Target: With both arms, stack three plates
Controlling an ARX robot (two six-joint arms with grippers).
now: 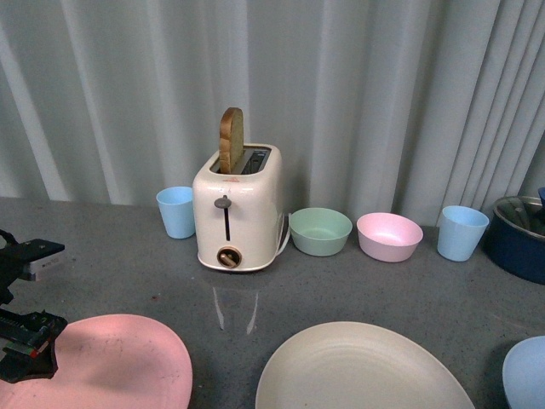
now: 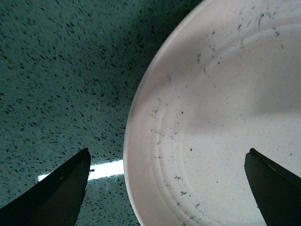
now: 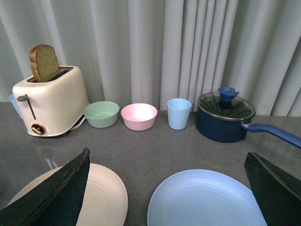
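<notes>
The pink plate (image 1: 102, 362) lies at the front left of the grey table, the cream plate (image 1: 362, 371) at the front middle, and the light blue plate (image 1: 526, 371) at the front right edge. My left gripper (image 1: 25, 298) is open over the pink plate's left rim. In the left wrist view this gripper (image 2: 169, 188) has one finger over the table and the other over the pink plate (image 2: 221, 117). My right gripper (image 3: 167, 188) is open and empty above the light blue plate (image 3: 202, 200), with the cream plate (image 3: 101, 197) beside it. It does not show in the front view.
A cream toaster (image 1: 237, 209) with a bread slice stands at the back, flanked by a blue cup (image 1: 176, 211). A green bowl (image 1: 320, 231), a pink bowl (image 1: 389, 236), another blue cup (image 1: 462, 232) and a dark blue lidded pot (image 3: 225, 117) line the curtain.
</notes>
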